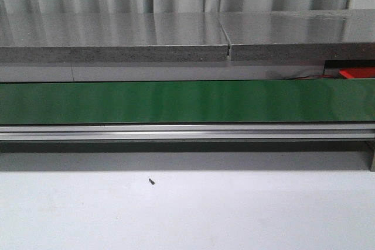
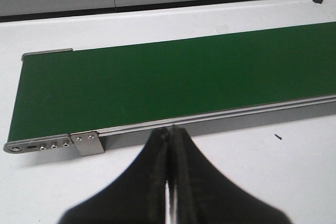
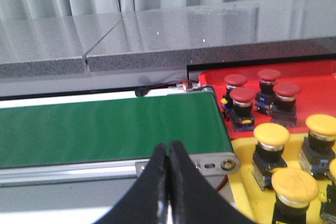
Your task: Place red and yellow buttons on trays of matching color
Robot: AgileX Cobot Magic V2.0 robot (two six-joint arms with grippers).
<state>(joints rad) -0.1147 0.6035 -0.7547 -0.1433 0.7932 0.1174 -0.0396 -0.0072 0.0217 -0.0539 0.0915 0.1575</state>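
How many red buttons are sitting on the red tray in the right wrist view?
4, clustered on the red tray past the belt's end: one farthest from the yellow tray, one, one, one nearest the belt. Others may lie out of frame.

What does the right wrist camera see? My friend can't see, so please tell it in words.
Four red-capped push buttons stand on a red tray, and yellow-capped push buttons stand on a yellow tray beside it. Both trays sit at the end of a bare green conveyor belt. The right arm's black tool is shut, holding nothing.
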